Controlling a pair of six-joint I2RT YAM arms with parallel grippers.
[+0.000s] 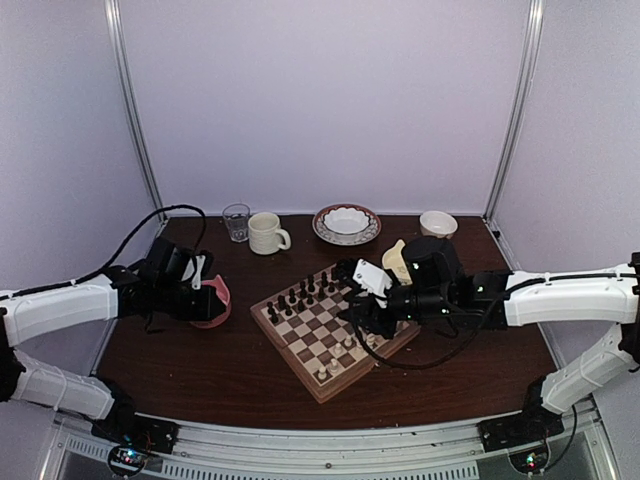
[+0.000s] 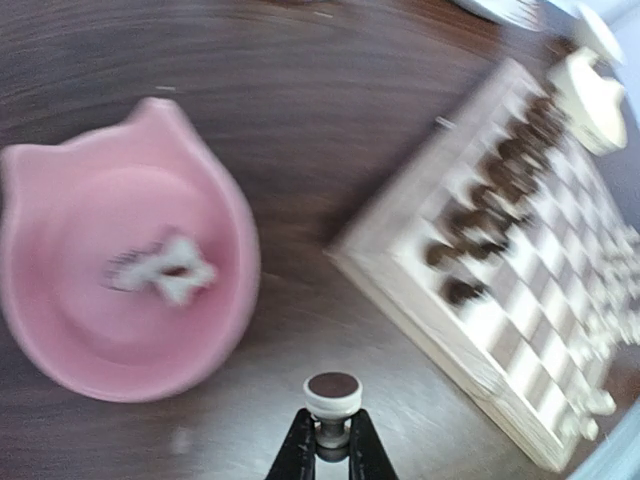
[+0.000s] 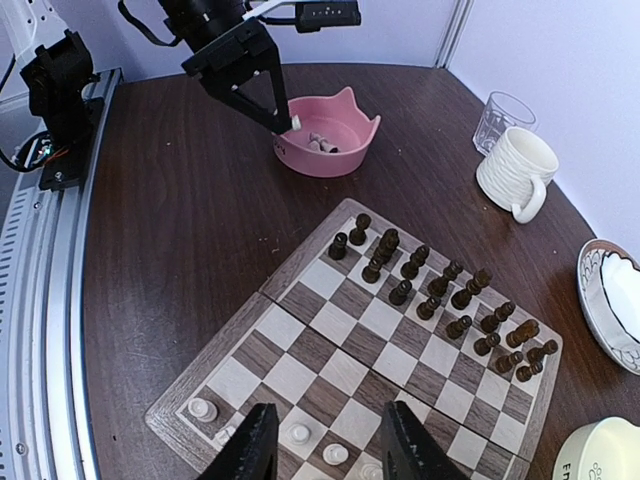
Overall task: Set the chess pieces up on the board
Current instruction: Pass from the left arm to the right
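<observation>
Pickup looks done, and carrying the piece to the board is the step in hand. The left gripper has its two dark fingers pinched tight on a small cream-white chess piece, whose round base faces the wrist camera. It sits just beside the rim of the pink cat-eared bowl, where a few more pale pieces lie in a heap. The left wrist view is blurred, so which kind of piece is held cannot be told. The square wooden chessboard with light and dark brown checks lies apart from the bowl on the dark tabletop. Its far two rows are filled with dark brown pieces, and only a handful of white ones stand along the near side. The right gripper hovers well above that near side, fingers set apart with nothing between them. The next move probably calls for the left arm to swing across to a free square on the white side. It would then turn the piece upright and set it down without brushing its neighbours or meeting the right arm.
</observation>
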